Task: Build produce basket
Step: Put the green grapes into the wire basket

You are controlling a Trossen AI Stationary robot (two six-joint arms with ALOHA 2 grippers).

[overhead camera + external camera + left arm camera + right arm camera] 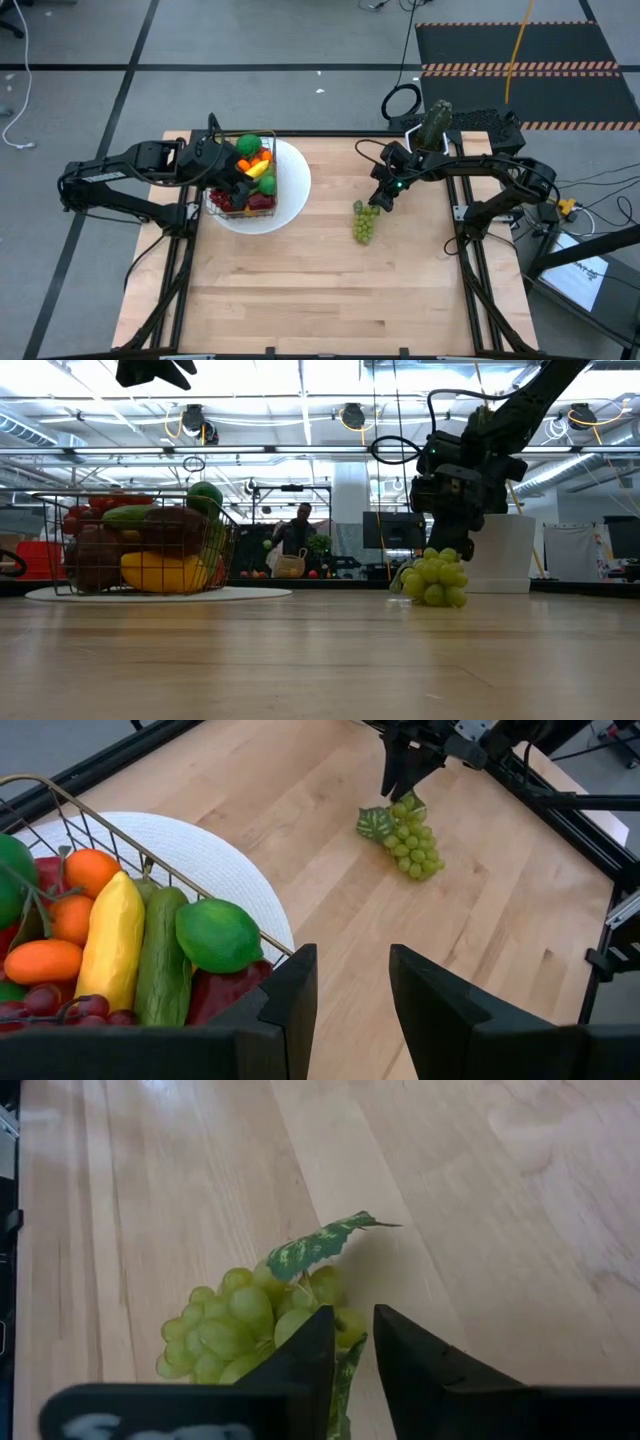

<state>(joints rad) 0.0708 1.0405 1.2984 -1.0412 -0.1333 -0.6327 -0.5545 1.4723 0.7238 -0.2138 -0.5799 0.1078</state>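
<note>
Narrowly parted, the right gripper (350, 1355) pinches the stem end of the green grapes (364, 222), lying at three o'clock from the basket (243, 183). A thin stem grip may slip when lifted. Left gripper (352, 990) hovers slightly open over the basket.

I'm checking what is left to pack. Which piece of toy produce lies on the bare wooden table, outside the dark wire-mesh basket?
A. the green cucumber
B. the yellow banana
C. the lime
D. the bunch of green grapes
D: the bunch of green grapes lies on the light wooden table, right of the dark wire-mesh basket on its round white plate, under the right hand.
</note>
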